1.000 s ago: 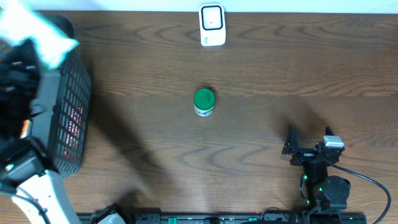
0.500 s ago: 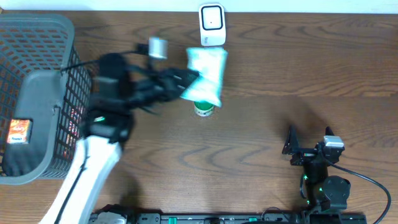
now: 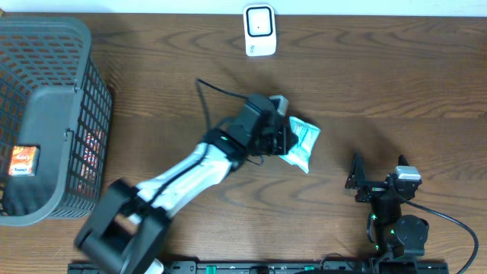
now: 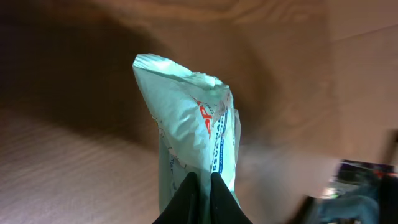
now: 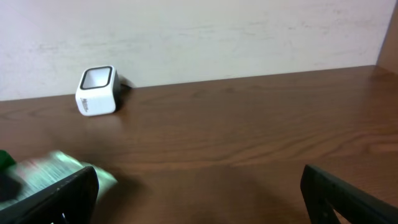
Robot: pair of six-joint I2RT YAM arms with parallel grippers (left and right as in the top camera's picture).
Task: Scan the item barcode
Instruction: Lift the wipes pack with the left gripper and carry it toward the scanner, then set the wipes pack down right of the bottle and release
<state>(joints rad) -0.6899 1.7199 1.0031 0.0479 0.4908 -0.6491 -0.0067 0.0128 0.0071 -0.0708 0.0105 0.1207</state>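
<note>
Left gripper (image 4: 200, 185): jaws pinched together on one end of a pale green packet (image 4: 186, 118).
Packet: held near the middle of the wooden table (image 3: 396, 84), its printed face tilted sideways.
Right gripper (image 5: 199, 196): jaws spread wide, low at the table's front right, well apart from the packet.
Scanner (image 3: 259, 30): white, at the far edge, centre.
Basket (image 3: 97, 114): dark mesh, far left.

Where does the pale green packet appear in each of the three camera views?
Overhead: pale green packet, right of centre.
Left wrist: packet in the centre, pinched by the left gripper.
Right wrist: packet at bottom left, blurred.
Shared landmark: white scanner, top centre overhead; scanner upper left in right wrist; not in left wrist.
</note>
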